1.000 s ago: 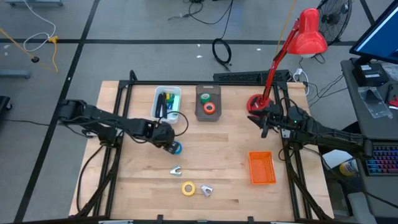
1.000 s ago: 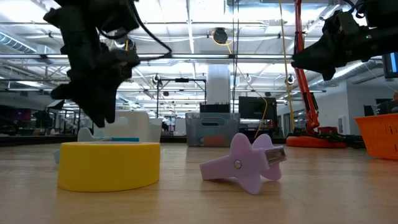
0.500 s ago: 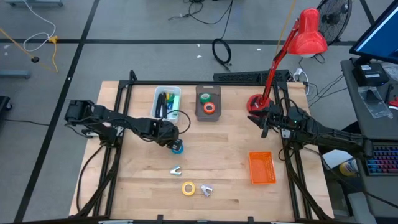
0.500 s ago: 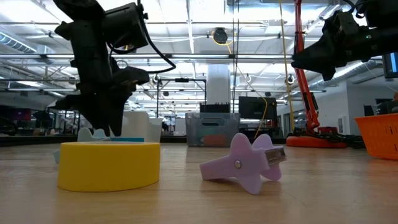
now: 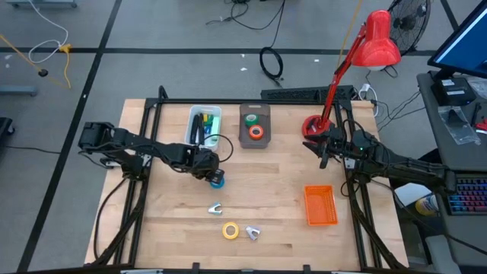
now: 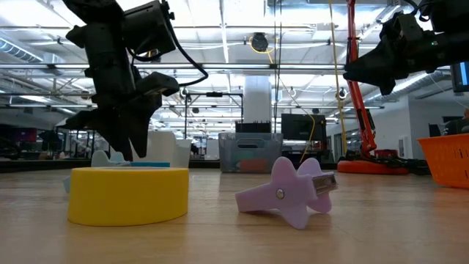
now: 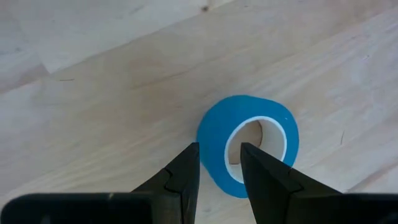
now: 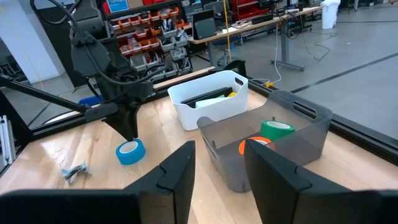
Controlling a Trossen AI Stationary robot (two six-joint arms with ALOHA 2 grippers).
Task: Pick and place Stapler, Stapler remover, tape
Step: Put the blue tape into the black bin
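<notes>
I see open wood across the table's (image 5: 281,179) middle. Near its front, the yellow tape (image 5: 230,230) and two staple removers (image 5: 215,207) (image 5: 253,232) clutter the path; the white bin (image 5: 205,125) and grey bin (image 5: 254,125) block the back, the orange basket (image 5: 320,205) the right.
</notes>
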